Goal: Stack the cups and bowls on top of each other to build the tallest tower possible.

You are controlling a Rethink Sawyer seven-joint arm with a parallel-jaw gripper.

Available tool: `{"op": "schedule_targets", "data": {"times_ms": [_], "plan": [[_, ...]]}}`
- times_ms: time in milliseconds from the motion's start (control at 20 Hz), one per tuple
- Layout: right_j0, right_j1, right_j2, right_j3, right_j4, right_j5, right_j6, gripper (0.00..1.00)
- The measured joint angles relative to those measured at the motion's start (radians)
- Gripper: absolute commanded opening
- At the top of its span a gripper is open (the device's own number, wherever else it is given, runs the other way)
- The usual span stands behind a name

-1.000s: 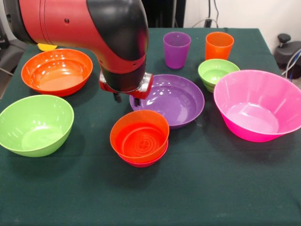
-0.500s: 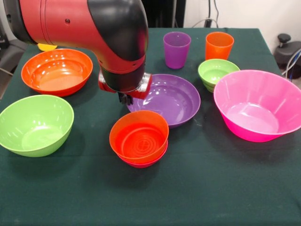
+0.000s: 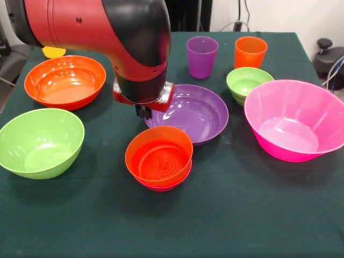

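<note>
While the claw (image 3: 143, 112) hangs at the purple bowl's (image 3: 191, 113) rim: tower (image 3: 159, 157) just beside, toward the worktop's near edge.
Claw narrow; whether it grips the rim cannot be told.

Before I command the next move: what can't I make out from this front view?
- Gripper: mostly hidden under the arm's wrist; open or shut unclear.
- Yellow cup: only a sliver shows behind the arm.
- Purple bowl: left rim covered by the wrist.
- Red-magenta bowl: only its lower edge shows under the small orange bowl.
</note>
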Motion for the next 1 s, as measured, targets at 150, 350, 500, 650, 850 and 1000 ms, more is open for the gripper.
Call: {"op": "schedule_targets", "data": {"times_ms": [150,350,500,650,850,1000], "plan": [[-0.001,-0.011,0.0,0.015,-0.001,-0.01,0.0,0.0],[-0.01,-0.042,0.001,0.055,-0.001,-0.009,0.0,0.0],[-0.026,-0.084,0.003,0.107,-0.001,-0.01,0.0,0.0],[-0.046,-0.124,0.006,0.152,0.0,-0.009,0.0,0.0],[-0.065,-0.154,0.008,0.171,0.0,-0.009,0.0,0.0],[-0.068,-0.158,0.01,0.165,-0.001,-0.007,0.0,0.0]]}}
